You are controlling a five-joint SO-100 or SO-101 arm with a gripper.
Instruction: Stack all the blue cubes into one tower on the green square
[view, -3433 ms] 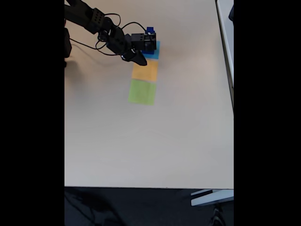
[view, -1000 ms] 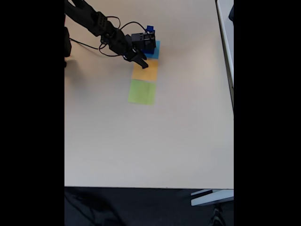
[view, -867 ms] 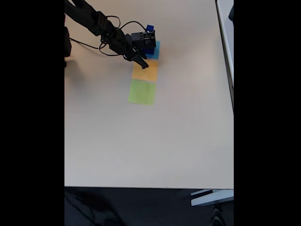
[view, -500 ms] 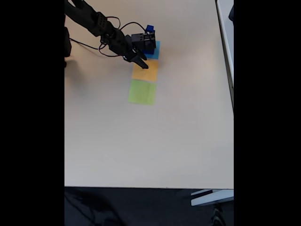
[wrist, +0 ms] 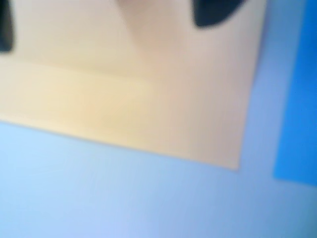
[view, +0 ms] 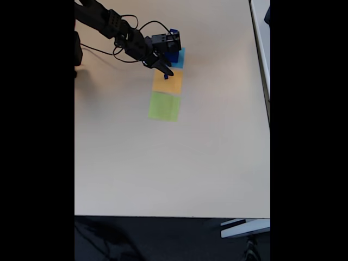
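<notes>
- Where arm reaches in from top left of fixed view: end effector hovering at seam of light-blue square and orange square.
- End effector state: part open.
- Blue cubes on light-blue square, partly hidden behind end effector; tiny blue piece on orange square.
- Green square bare, below orange on surface.
- Wrist view blurred: orange square, flat blue square at right.

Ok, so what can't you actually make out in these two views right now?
- Wrist view: badly blurred; fine details.
- Fixed view: how many blue cubes stand on the light-blue square; the arm covers them.
- Fixed view: the end effector is too small to tell whether it is holding anything.
</notes>
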